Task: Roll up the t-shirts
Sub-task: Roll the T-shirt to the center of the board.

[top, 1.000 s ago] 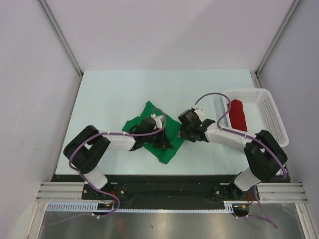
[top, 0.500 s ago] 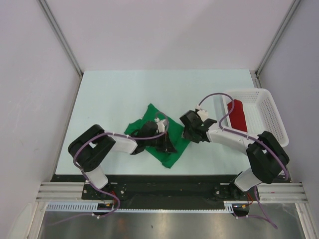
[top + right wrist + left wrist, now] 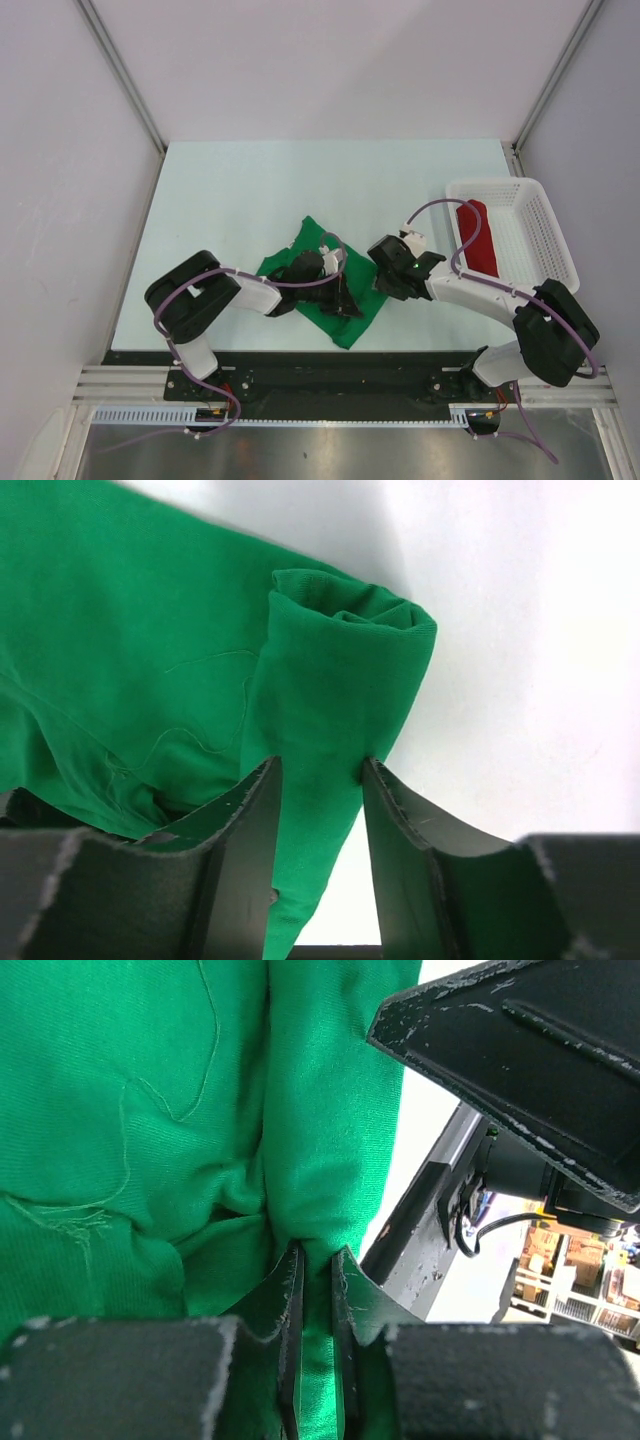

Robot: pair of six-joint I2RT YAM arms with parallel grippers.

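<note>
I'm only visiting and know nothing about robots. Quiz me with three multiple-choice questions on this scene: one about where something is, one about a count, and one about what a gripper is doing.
1. Where is the red t-shirt?
A) spread out flat
B) hanging on the back wall
C) rolled up in the white basket

2. How many t-shirts are in view?
A) two
B) three
C) four

3. What is the left gripper doing?
A) hanging wide open, touching nothing
B) pinching a fold of the green t-shirt
C) gripping the basket

Answers:
1 C: the red roll lies inside the basket.
2 A: there is one green and one red.
3 B: its wrist view shows green cloth squeezed between its fingers.
</note>
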